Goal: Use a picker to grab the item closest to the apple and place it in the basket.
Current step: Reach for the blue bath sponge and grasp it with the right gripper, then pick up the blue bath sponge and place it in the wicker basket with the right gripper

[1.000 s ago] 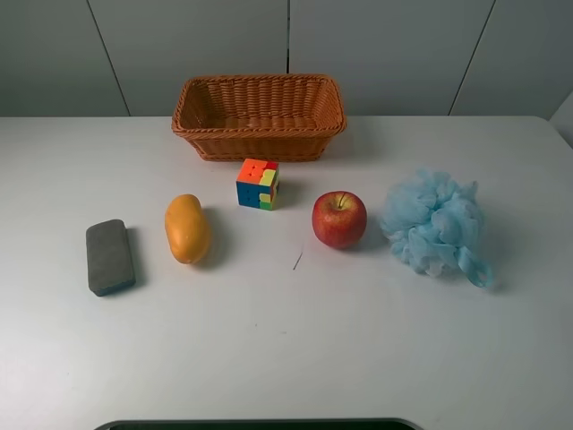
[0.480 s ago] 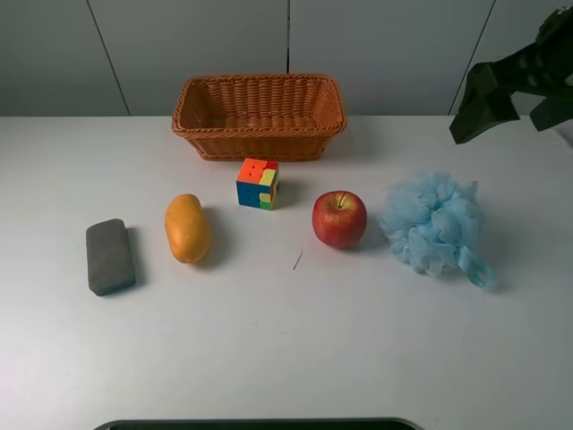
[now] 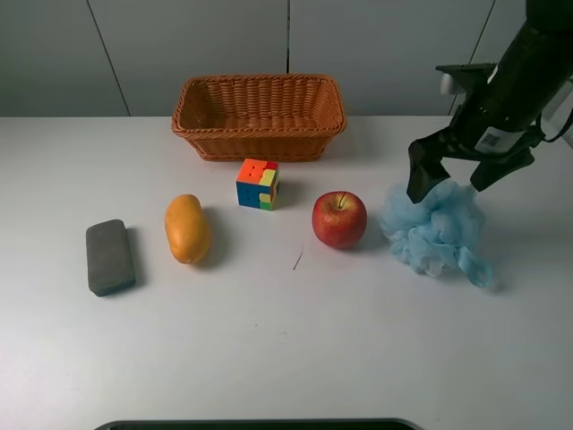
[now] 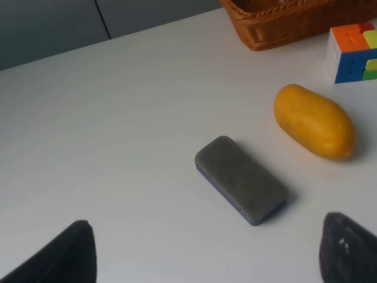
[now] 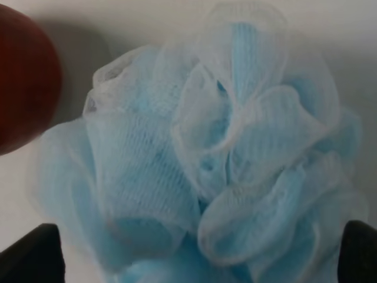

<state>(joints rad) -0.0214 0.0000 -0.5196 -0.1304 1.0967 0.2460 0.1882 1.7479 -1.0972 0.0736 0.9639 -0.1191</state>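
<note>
one second back the right arm was absent from the high view, and half a second back it only showed at the far right corner. now the right pincer point(image 3: 455, 177) has come down over the blue pouf point(image 3: 434, 226), spread wide and holding nothing, with a jaw on either side of the pouf's upper part. the pouf has not shifted: it lies on the counter point(image 3: 286, 340) just beside the apple point(image 3: 339, 219) (nearer to it than the cube point(image 3: 258, 184), by my eye), so the arm seems set on the correct item. closing on it looks like the next step, then the carry to the basket point(image 3: 260, 143) well behind. the left pincer point(image 4: 206, 259), also wide, hangs well away from the grey eraser point(image 4: 241, 180).
</note>
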